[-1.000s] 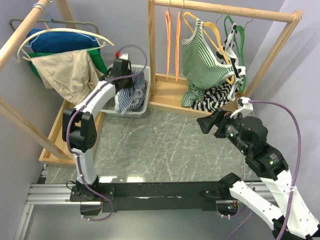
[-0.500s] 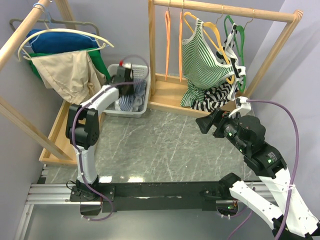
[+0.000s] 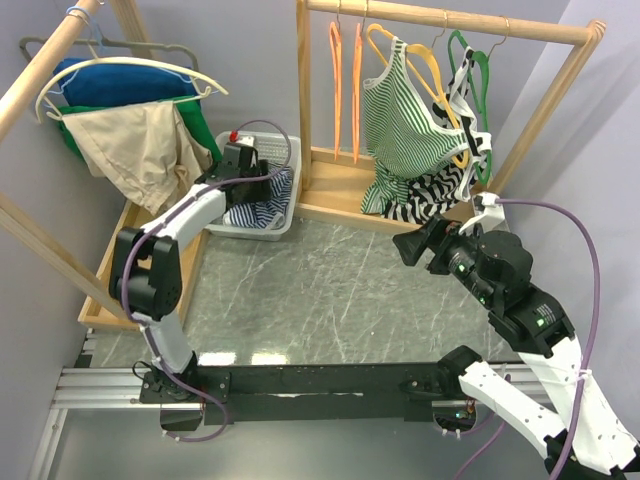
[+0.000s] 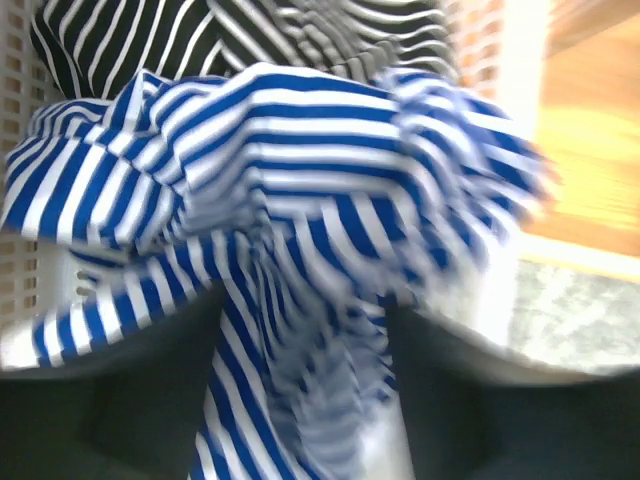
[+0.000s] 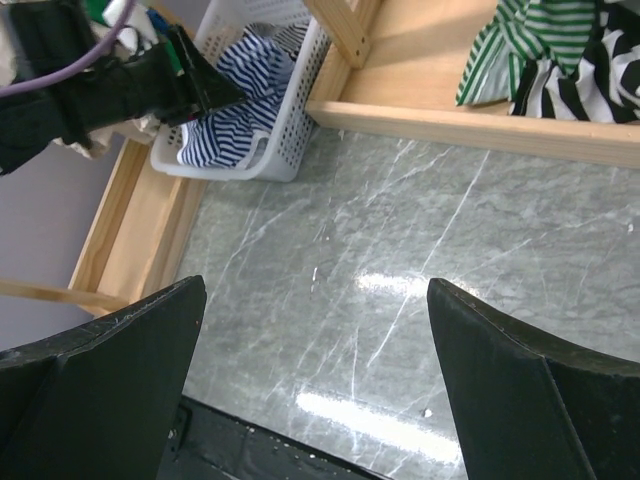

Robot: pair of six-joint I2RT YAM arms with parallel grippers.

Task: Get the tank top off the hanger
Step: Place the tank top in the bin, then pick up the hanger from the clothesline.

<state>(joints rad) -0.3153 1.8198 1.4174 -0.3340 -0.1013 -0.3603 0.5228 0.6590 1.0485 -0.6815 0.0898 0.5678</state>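
A blue-and-white striped tank top lies bunched in the white basket, on a black-and-white striped garment. My left gripper hovers right over it; in the left wrist view its jaws stand apart, open, with blurred folds of the blue top between them. A green-striped tank top hangs on a yellow hanger on the back rack. My right gripper is open over the marble table, holding nothing.
A black-and-white top hangs on a green hanger beside the green-striped one. Two bare orange hangers hang on the same wooden rail. The left rack carries beige and blue garments.
The left gripper has opened over the basket and the blue striped top has dropped from a raised bunch to lie lower in it. The right arm has stayed still.
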